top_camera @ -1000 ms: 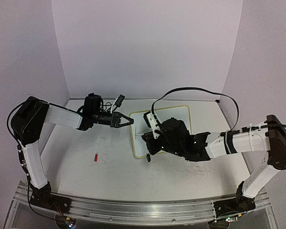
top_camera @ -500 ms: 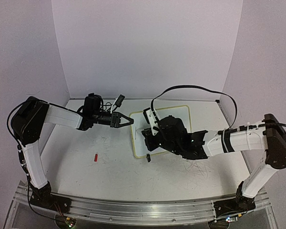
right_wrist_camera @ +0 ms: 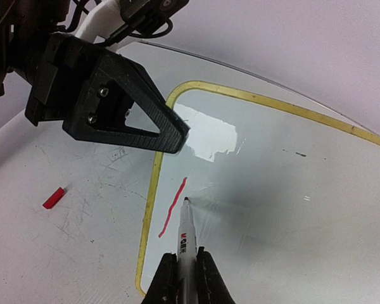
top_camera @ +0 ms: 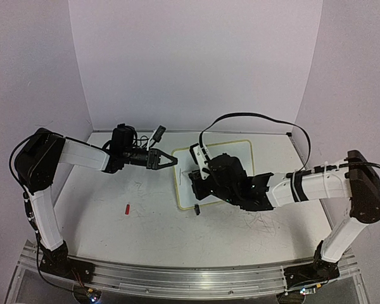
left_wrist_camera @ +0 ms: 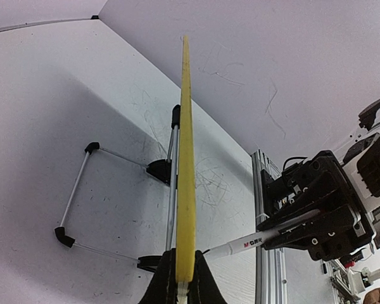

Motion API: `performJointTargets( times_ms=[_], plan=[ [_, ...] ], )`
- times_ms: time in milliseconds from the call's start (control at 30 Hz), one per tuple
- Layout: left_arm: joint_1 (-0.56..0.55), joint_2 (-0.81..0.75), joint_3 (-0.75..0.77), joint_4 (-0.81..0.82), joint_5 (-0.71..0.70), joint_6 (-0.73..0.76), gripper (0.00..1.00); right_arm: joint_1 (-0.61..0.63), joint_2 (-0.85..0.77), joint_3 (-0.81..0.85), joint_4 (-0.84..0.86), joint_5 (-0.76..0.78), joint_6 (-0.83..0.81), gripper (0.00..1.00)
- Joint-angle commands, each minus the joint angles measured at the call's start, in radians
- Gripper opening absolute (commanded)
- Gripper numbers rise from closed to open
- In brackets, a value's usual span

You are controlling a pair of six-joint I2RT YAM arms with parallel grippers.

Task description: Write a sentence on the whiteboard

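The left gripper (left_wrist_camera: pixel 184 277) pinches the whiteboard (right_wrist_camera: pixel 291 190) at 10 o'clock; the right gripper (right_wrist_camera: pixel 183 275) clamps the marker (right_wrist_camera: pixel 185 237). Hard pressing could tip it, skewing the stroke (right_wrist_camera: pixel 172 210).

left arm (top_camera: pixel 82 154), right arm (top_camera: pixel 313 185): white links, black joints | left pincer (top_camera: pixel 173 161): black, triangular, screwed | cable (top_camera: pixel 253 118): black loop

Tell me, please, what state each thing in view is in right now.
Small white board with pale yellow rim: clamped at one edge, nearly blank.
Thin red marker stroke: one short line, no words yet.
White marker pen: uncapped, tip at the board beside the stroke.
Left gripper: shut on the board's rim.
Right gripper: shut on the pen.
Small red cap-like piece: lying loose on the white tabletop.
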Motion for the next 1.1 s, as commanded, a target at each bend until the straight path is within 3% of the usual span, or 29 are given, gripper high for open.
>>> performJointTargets(
  times_ms=[0, 1067],
  plan=[
    [-0.009, -0.014, -0.001, -0.001, 0.029, -0.017, 0.0, -0.008, 0.017, 0.05, 0.042, -0.003, -0.012, 0.0],
    [-0.009, -0.015, 0.0, -0.002, 0.032, -0.017, 0.0, -0.018, 0.005, 0.013, 0.027, 0.072, 0.025, 0.0]
  ],
)
